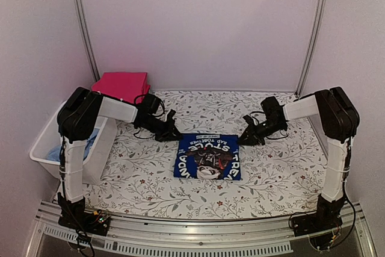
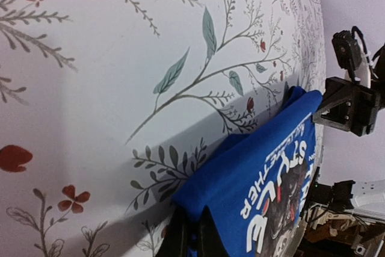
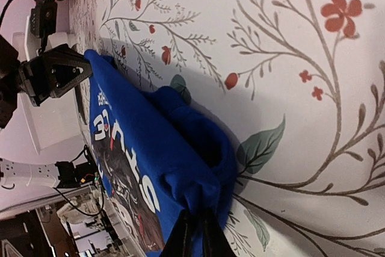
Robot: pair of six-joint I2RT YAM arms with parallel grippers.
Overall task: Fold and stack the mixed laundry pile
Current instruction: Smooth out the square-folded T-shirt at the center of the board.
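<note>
A folded blue shirt with white print (image 1: 207,156) lies flat mid-table. My left gripper (image 1: 174,135) is at its far left corner and my right gripper (image 1: 243,138) at its far right corner. In the left wrist view the gripper (image 2: 195,221) is shut on a pinch of the blue shirt (image 2: 264,173) at its corner. The right wrist view has that gripper (image 3: 194,216) shut on a bunched fold of the shirt (image 3: 138,142). A pink-red folded garment (image 1: 120,85) rests at the back left. Pale-blue cloth (image 1: 90,142) lies in the basket.
A white plastic basket (image 1: 39,148) stands at the table's left edge, beside the left arm. The floral tablecloth (image 1: 271,173) covers the table. Walls close in the back and both sides.
</note>
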